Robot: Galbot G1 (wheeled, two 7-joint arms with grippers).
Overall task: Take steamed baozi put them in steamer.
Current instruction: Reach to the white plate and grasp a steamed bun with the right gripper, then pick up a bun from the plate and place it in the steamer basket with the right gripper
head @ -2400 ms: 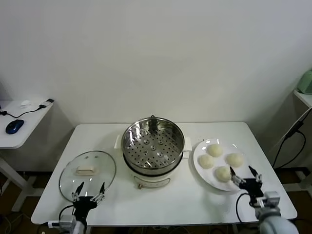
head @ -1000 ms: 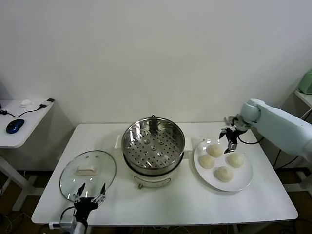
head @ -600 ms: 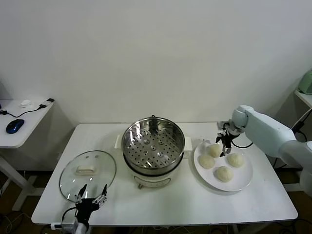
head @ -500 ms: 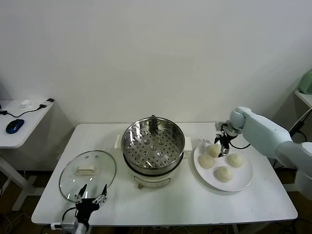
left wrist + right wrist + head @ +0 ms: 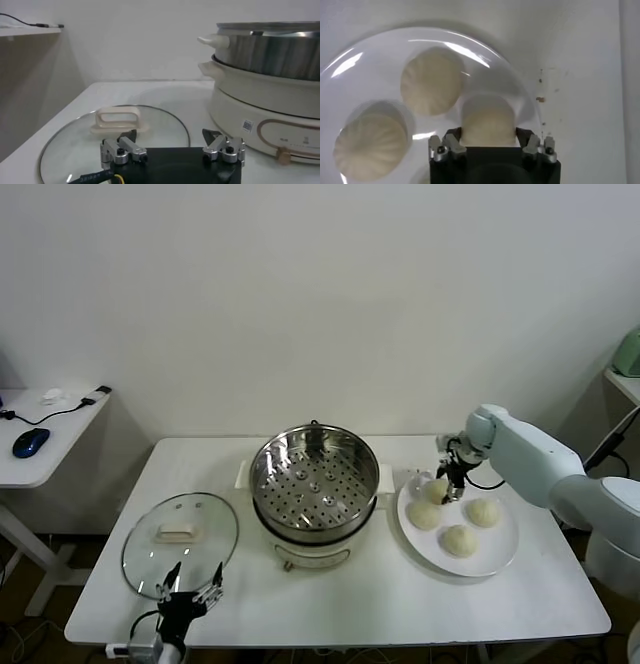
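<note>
Four cream-white baozi lie on a white plate (image 5: 500, 559) at the right of the table. My right gripper (image 5: 448, 482) is open and low over the plate's far-left bun (image 5: 434, 492). In the right wrist view its fingers (image 5: 453, 136) stand on either side of that bun (image 5: 487, 117), close to its edges. Three other buns (image 5: 431, 82) (image 5: 367, 145) lie further along the plate. The steel steamer (image 5: 314, 484) with its perforated tray stands empty at the table's centre. My left gripper (image 5: 187, 594) is open and idle at the front-left edge.
The glass lid (image 5: 180, 539) with a white handle lies flat left of the steamer, right before the left gripper (image 5: 170, 136); it also shows in the left wrist view (image 5: 115, 122), with the steamer's white base (image 5: 260, 105) beyond. A side table with a mouse (image 5: 30, 442) stands far left.
My right arm has swung from the table's front-right edge up over the plate, then moved left and down onto the far-left bun. The left arm has stayed put.
</note>
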